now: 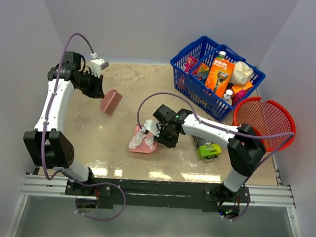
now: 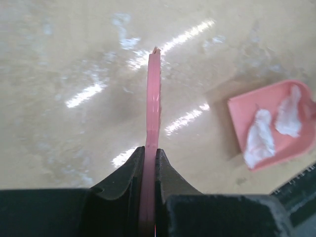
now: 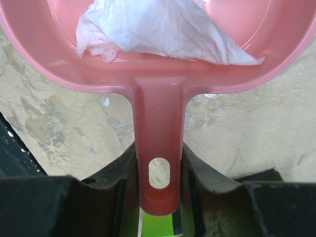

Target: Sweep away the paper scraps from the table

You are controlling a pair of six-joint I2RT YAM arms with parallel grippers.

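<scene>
My right gripper (image 1: 160,133) is shut on the handle of a pink dustpan (image 1: 147,146) near the middle of the table (image 1: 94,142). White paper scraps (image 1: 137,139) lie in the pan. In the right wrist view the jaws (image 3: 159,155) clamp the handle (image 3: 159,118), with crumpled paper scraps (image 3: 158,27) in the pan above. My left gripper (image 1: 99,90) is shut on a flat pink sweeper (image 1: 111,102) at the far left, apart from the pan. The left wrist view shows the sweeper (image 2: 153,113) edge-on, and the dustpan (image 2: 237,111) with two scraps (image 2: 259,140) to the right.
A blue basket (image 1: 187,72) with packages and a whitish crinkled bag (image 1: 243,72) stands at the back right. A red mesh basket (image 1: 262,123) sits at the right edge. A green box (image 1: 209,150) lies to the right of my right gripper.
</scene>
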